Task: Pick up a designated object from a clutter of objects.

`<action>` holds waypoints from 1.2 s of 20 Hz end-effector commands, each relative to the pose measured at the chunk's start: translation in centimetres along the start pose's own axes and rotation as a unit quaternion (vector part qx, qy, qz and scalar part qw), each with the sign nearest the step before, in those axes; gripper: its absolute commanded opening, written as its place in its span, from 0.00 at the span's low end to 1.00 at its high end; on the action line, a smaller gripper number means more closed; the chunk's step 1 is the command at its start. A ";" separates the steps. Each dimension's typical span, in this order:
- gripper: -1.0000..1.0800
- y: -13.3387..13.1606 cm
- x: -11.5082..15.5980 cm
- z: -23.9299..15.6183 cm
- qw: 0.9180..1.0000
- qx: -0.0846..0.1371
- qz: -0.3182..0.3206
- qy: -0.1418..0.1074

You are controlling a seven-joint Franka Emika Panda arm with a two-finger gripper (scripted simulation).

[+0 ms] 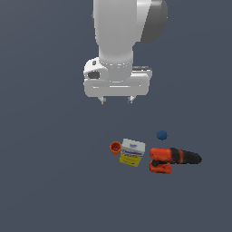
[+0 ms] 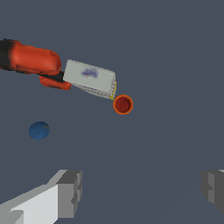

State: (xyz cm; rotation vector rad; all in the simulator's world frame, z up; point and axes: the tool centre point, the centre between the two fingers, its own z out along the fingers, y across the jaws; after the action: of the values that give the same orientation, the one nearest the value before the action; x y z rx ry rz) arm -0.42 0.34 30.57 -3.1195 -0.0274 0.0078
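The robot arm's gripper [image 1: 117, 100] hung high in the upper middle of the exterior view, its two fingers spread wide apart and holding nothing, well above the dark floor [image 1: 45, 181]. The orange cup [image 1: 116, 147] it was meant to lift stood upright in the lower middle of that frame, at the exterior view's left end of a small row of objects. The cup sat just beside the yellow-and-white box [image 1: 132, 152]; whether the two touched could not be told. To the exterior view's right of the box lay the red-orange and black drill [image 1: 172, 159] on its side, and the little blue ball [image 1: 161, 135] rested apart, just above the drill in the frame.

The wrist view showed the cup's open round rim from above, with the box close against one side of it and bare floor on the others.

The work appeared to be at the approach stage, with no grasp begun. The next move would seemingly call for centring the open fingers over the cup, descending, and closing on it without nudging the neighbouring box.
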 end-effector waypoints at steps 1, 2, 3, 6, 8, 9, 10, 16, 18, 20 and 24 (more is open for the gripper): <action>0.96 0.0 0.0 0.0 1.000 0.000 0.000 0.000; 0.96 0.0 0.0 0.0 1.000 0.000 0.000 0.000; 0.96 0.0 0.0 0.1 1.000 0.000 0.000 -0.001; 0.96 0.3 0.2 0.6 1.000 0.003 0.003 -0.003; 0.96 0.4 0.3 1.0 1.000 0.004 0.005 -0.006; 0.96 0.5 0.3 1.2 1.000 0.005 0.006 -0.007; 0.96 0.6 0.3 1.2 1.000 0.006 0.006 -0.008; 0.96 0.6 0.3 1.3 1.000 0.006 0.007 -0.008; 0.96 0.6 0.5 1.6 1.000 0.006 0.007 -0.008; 0.96 0.7 0.7 2.1 1.000 0.005 0.008 -0.008; 0.96 0.7 1.6 3.7 1.000 0.003 0.010 -0.007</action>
State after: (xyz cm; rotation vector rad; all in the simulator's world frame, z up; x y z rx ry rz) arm 0.84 -0.27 27.55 -3.1114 0.0009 0.0300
